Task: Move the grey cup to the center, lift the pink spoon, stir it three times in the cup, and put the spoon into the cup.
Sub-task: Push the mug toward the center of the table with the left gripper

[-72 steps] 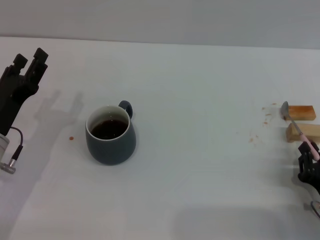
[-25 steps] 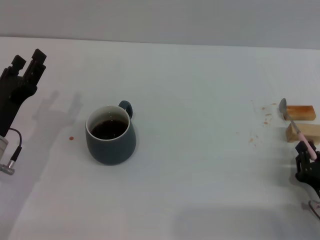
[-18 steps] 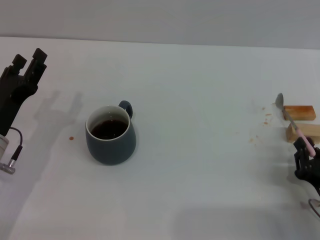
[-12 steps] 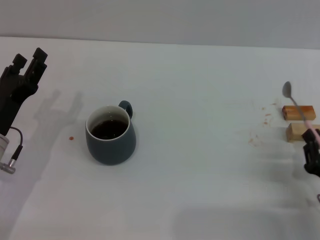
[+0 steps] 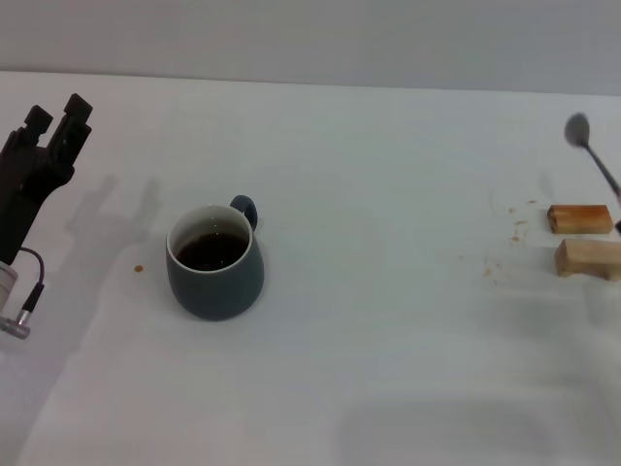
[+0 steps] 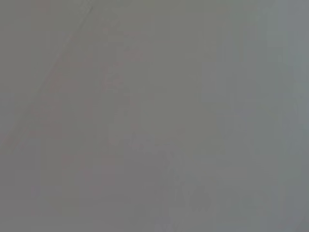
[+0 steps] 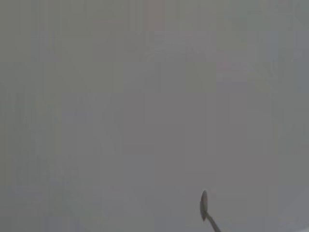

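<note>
While airborne, pink spoon (image 5: 589,153) bowl-up, steeply tilted

White table (image 5: 388,340): grey cup (image 5: 214,260) (full), blocks (image 5: 585,238).

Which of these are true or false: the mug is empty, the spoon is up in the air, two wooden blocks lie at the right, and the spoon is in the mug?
1. The grey mug is empty. False: dark liquid fills it.
2. The spoon is lifted above the table. True.
3. Two tan wooden blocks lie at the right. True.
4. The spoon stands inside the mug. False: it hangs far to the right, over the blocks.
5. The left claw touches the mug. False: it hangs apart at the left edge.
</note>
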Controlling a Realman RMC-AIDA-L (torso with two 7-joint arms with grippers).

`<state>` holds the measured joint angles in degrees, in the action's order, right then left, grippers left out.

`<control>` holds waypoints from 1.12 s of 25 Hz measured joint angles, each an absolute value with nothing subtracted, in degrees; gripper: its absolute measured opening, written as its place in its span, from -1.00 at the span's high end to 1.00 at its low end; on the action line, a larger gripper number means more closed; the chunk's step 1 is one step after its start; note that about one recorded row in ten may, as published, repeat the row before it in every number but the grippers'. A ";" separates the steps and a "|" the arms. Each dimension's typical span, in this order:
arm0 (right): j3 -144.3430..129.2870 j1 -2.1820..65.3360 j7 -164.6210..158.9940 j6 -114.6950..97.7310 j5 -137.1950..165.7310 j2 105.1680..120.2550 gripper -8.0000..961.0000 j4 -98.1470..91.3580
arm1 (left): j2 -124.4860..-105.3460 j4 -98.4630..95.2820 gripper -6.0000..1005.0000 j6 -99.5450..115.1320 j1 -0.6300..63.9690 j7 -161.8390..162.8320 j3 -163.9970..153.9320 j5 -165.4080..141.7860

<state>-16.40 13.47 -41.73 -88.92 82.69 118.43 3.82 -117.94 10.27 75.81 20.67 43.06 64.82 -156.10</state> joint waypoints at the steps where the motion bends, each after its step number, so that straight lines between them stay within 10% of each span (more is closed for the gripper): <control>1: -17.55 13.50 -45.95 -90.07 82.79 118.44 0.77 1.24 | -117.94 10.28 -0.38 75.88 20.66 43.07 64.80 -156.09; 12: -24.90 13.82 -83.08 -98.30 87.33 118.03 0.77 -32.15 | -117.94 10.29 -0.38 75.88 20.65 43.48 64.68 -156.10; 28: -20.59 24.91 -111.84 -111.49 104.38 109.41 0.77 -57.11 | -117.32 9.76 -0.38 76.29 20.07 45.11 63.60 -156.18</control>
<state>-20.59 24.91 -111.84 -111.49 104.38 109.41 -57.11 -117.32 9.76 76.29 20.07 45.11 63.60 -156.18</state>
